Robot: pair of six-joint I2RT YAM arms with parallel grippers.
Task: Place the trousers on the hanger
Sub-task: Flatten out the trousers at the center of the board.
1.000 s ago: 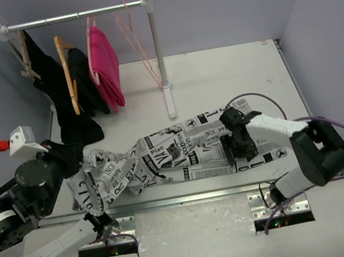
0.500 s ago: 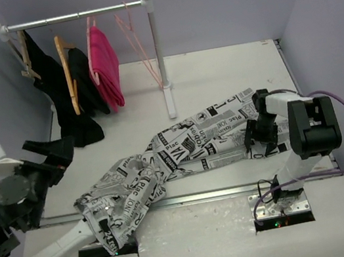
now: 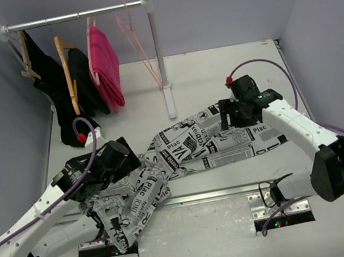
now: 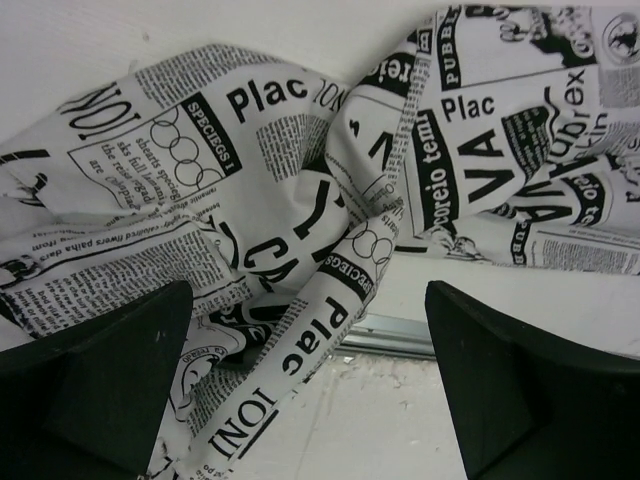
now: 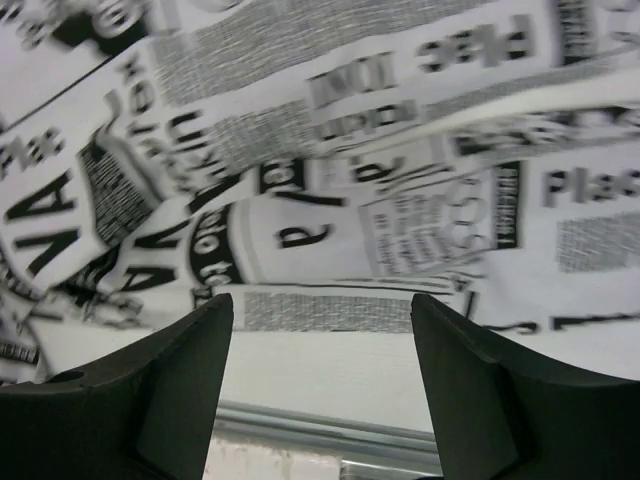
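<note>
The newspaper-print trousers (image 3: 189,149) lie stretched across the front of the table. Their crumpled left end (image 3: 124,213) droops over the front edge. My left gripper (image 3: 124,162) hovers open just above that bunched end, and the left wrist view shows the folds (image 4: 300,200) below wide-apart fingers (image 4: 110,380) with nothing between them. Over the right part of the trousers my right gripper (image 3: 228,118) is open too, the cloth (image 5: 330,230) beneath its empty fingers (image 5: 160,390). The thin pink hanger (image 3: 142,50) hangs bare on the rail at the back, far from both grippers.
A clothes rail (image 3: 72,16) stands at the back left, its white post (image 3: 163,70) footing on the table just behind the trousers. Black garments (image 3: 61,88) on wooden hangers and a pink garment (image 3: 105,63) hang on it. A metal strip (image 3: 223,192) runs along the front edge.
My left gripper opened and let go of the trousers' left end, which dropped and slid over the front edge. The left arm then swung in over it. The right arm moved back above the trousers.
</note>
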